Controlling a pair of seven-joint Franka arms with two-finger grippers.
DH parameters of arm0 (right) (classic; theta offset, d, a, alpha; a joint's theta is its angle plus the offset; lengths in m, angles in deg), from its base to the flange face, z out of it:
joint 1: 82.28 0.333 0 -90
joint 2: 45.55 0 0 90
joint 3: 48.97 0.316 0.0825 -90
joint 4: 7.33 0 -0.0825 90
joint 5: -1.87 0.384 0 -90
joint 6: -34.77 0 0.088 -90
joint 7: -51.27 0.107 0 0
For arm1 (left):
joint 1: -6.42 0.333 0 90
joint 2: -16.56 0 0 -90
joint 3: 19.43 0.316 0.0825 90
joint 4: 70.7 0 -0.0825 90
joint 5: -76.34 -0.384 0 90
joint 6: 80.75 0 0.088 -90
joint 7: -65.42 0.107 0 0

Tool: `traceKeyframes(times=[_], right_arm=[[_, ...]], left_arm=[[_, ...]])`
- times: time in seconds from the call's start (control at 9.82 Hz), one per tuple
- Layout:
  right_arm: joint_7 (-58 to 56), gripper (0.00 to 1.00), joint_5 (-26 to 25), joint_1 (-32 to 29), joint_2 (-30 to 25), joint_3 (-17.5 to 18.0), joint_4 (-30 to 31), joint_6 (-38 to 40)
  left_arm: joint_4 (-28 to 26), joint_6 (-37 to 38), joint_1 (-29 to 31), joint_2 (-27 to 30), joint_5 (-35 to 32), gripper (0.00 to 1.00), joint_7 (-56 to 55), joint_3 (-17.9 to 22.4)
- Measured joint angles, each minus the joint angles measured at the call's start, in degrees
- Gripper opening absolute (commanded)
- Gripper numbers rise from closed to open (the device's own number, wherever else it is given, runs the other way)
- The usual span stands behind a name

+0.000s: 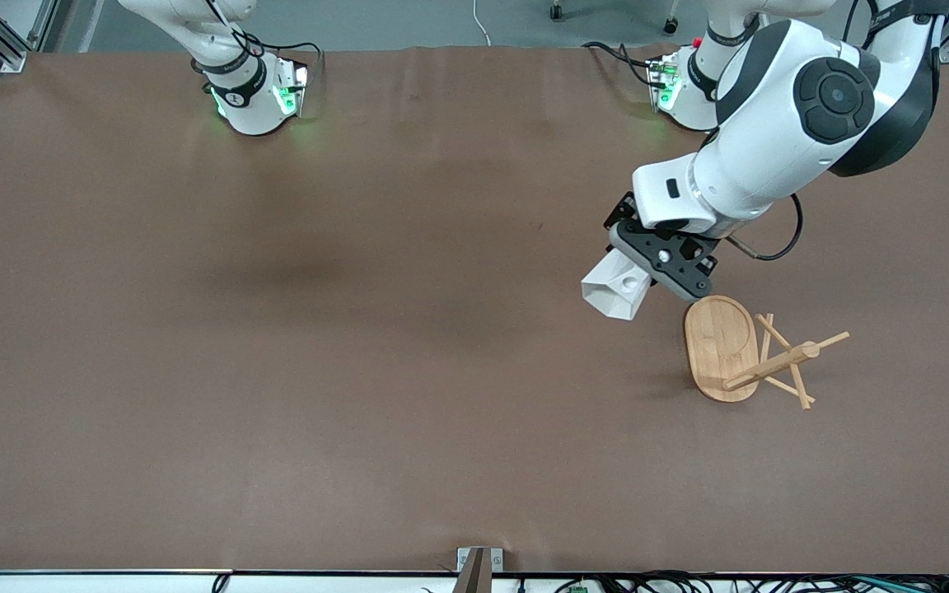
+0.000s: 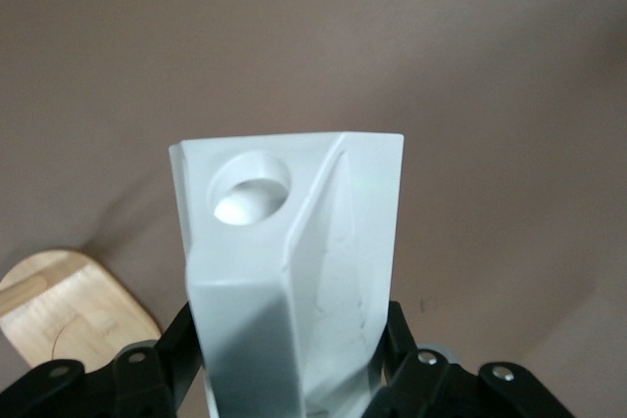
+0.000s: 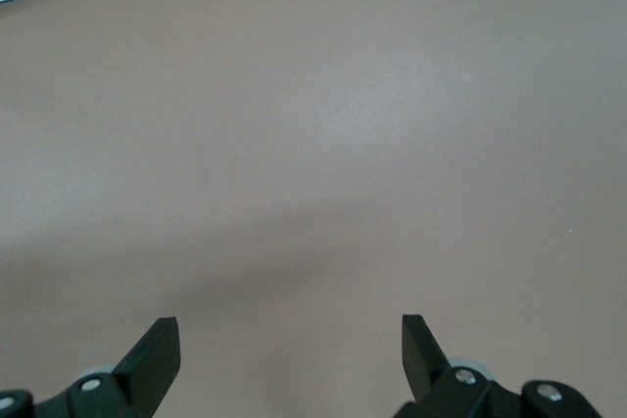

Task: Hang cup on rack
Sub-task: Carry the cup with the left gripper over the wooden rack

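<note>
Front view shows you the left tool [image 1: 662, 265] clenched on the small white faceted cup with the blocky pierced handle [image 1: 616, 290], holding it in the air over bare brown tabletop [image 1: 359, 371], just beside the light bamboo mug rack with the oval base [image 1: 722, 346]; the rack sits toward the left arm's end of the tabletop, and the cup hangs on its side toward the right arm's end; the cup's long axis runs slantwise down and away from the tool, rim outermost; in the left wrist view the handle's round hole [image 2: 250, 188] faces up at the camera, and a corner of the oval base [image 2: 69, 305] shows beside the tool. Judge the rack carefully; its post [image 1: 771, 366] appears to lean away from the cup in this high view, with thin pegs [image 1: 783, 362] crossing near its top, so you need the hole turned toward a peg tip. Room is wide toward the right arm's end; the rack crowds the other side. Your right tool [image 3: 291, 349] waits released over bare tabletop, so the left arm is nearer.
</note>
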Motion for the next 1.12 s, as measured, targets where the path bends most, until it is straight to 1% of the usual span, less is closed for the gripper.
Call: traceKeyframes(times=[0.2, 0.31, 0.41, 0.61, 0.81, 1.12], right_arm=[[0.18, 1.0, 0.0, 0.0, 0.13, 0.94, -0.12, 0.59], [0.25, 1.0, -0.01, -0.07, 0.07, 1.21, -0.35, 0.89], [0.25, 1.0, -0.01, -0.17, 0.04, 1.25, -0.47, 1.34], [0.25, 1.0, -0.01, -0.24, 0.03, 1.35, -0.51, 1.91], [0.25, 1.0, -1.66, -0.23, 0.03, 1.65, -0.57, 2.37], [0.36, 1.0, -2.69, -0.23, 0.02, 2.02, -2.25, 4.54]], left_arm=[[-9.22, -5.42, 0.02, 4.24, -0.01, 0.01, -0.17, 2.93], [-12.86, -7.56, 0.11, 5.56, -0.01, 0.01, 0.02, 5.12], [-15.18, -8.7, 0.23, 6.17, -0.01, 0.01, 0.38, 6.74], [-18.44, -11.93, 0.32, 6.25, 0.0, 0.01, 0.88, 8.55], [-21.14, -14.74, 0.29, 5.69, 0.0, 0.01, 4.1, 9.44], [-21.59, -15.48, 0.32, 4.63, 0.23, 0.01, 7.79, 11.14]])
